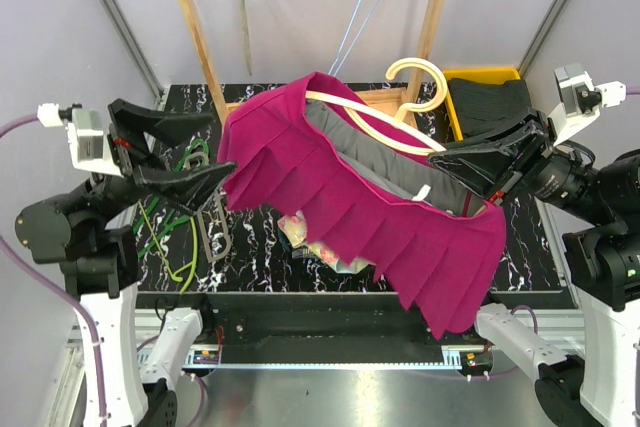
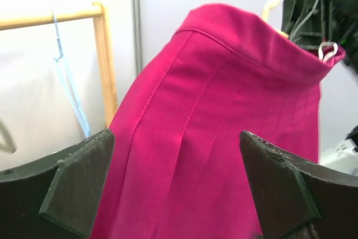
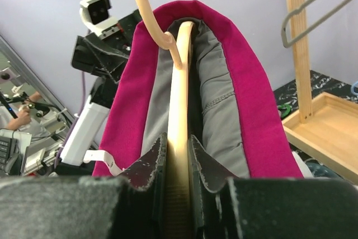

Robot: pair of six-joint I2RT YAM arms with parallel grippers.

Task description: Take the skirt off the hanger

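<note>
A magenta pleated skirt (image 1: 330,187) with grey lining hangs in the air over the table, stretched on a cream hanger (image 1: 370,127). My right gripper (image 1: 440,159) is shut on the hanger's right arm. In the right wrist view the cream bar (image 3: 180,82) runs straight between the pads (image 3: 154,163), with the skirt's waistband (image 3: 251,99) around it. My left gripper (image 1: 222,145) stands wide open at the skirt's left end. In the left wrist view the pleated cloth (image 2: 224,93) fills the space just beyond the gripper (image 2: 176,138), and nothing is pinched.
A wooden rack (image 1: 190,17) stands at the back with a blue wire hanger (image 1: 360,7) on it. A yellow bin (image 1: 490,74) holding dark cloth is at the back right. Green hangers (image 1: 170,217) lie on the left of the table, and colourful clothes (image 1: 320,242) lie under the skirt.
</note>
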